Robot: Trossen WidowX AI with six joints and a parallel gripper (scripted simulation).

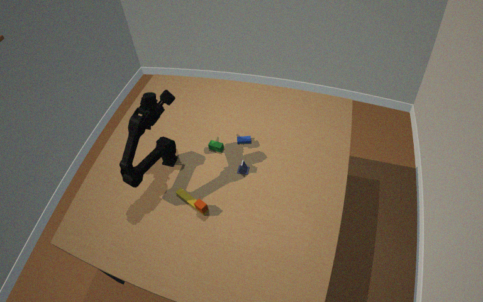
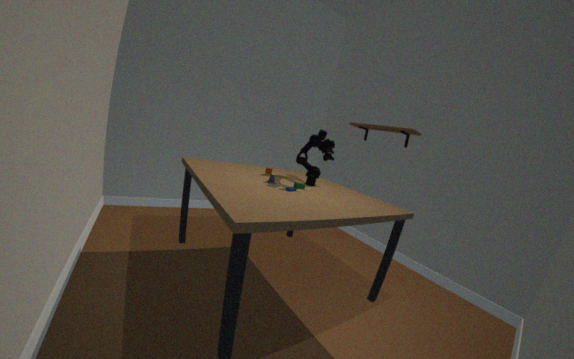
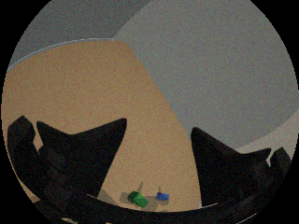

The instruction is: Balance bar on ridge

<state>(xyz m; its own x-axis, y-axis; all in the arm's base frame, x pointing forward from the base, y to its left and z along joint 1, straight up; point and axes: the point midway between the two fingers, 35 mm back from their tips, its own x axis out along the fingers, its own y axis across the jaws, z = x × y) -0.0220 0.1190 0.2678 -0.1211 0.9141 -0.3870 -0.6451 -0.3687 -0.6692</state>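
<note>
The yellow bar (image 1: 184,195) (image 2: 279,176) lies flat on the table, with an orange block (image 1: 201,205) (image 2: 268,170) on top near one end. The dark blue ridge (image 1: 243,168) (image 2: 271,179) stands on the table apart from the bar, with nothing across it. My gripper (image 3: 160,127) is open and empty. It is raised high above the table, well away from both bar and ridge; neither shows in the wrist view. Its fingertips are too dark to make out in the top and exterior views.
A green block (image 1: 216,146) (image 2: 299,185) (image 3: 139,199) and a blue block (image 1: 243,139) (image 2: 291,189) (image 3: 163,196) lie on the table near the ridge. The arm's base (image 1: 169,159) (image 2: 311,179) stands beside them. A wall shelf (image 2: 385,128) hangs behind the arm.
</note>
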